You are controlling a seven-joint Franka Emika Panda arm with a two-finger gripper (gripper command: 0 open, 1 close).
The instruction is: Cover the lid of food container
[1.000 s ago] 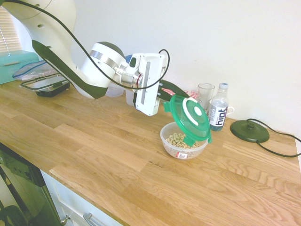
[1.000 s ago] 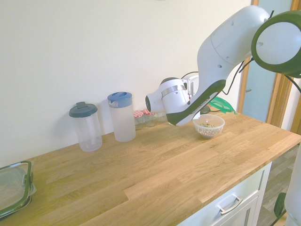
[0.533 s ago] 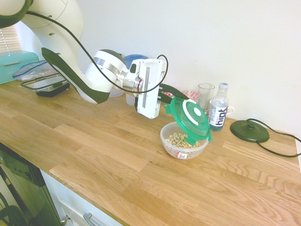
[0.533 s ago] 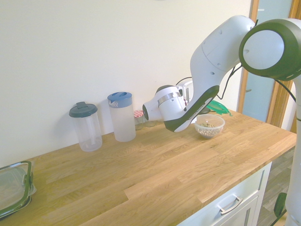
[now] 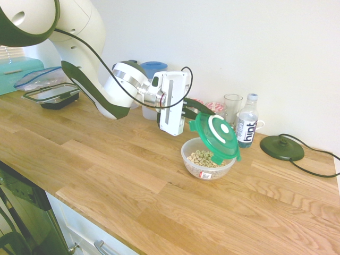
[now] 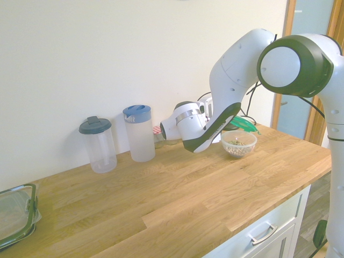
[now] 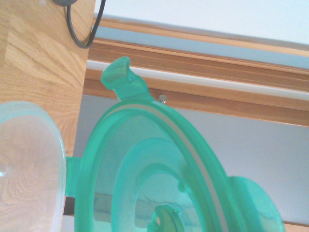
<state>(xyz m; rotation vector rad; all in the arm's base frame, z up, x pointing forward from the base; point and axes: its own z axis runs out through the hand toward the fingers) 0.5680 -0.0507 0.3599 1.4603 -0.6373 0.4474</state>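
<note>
Pale wall and a wooden counter (image 5: 133, 175) frame what I see. My claw (image 5: 195, 112) is clamped on the edge of the lid (image 5: 217, 136), which I hold tilted steeply over the food container (image 5: 207, 162), its lower tab down at the bowl's rim. That bowl sits on the counter with cereal rings inside. Just behind it stand a drinking glass (image 5: 231, 108) and a water bottle (image 5: 247, 127); a black round base (image 5: 281, 147) lies further along.
</note>
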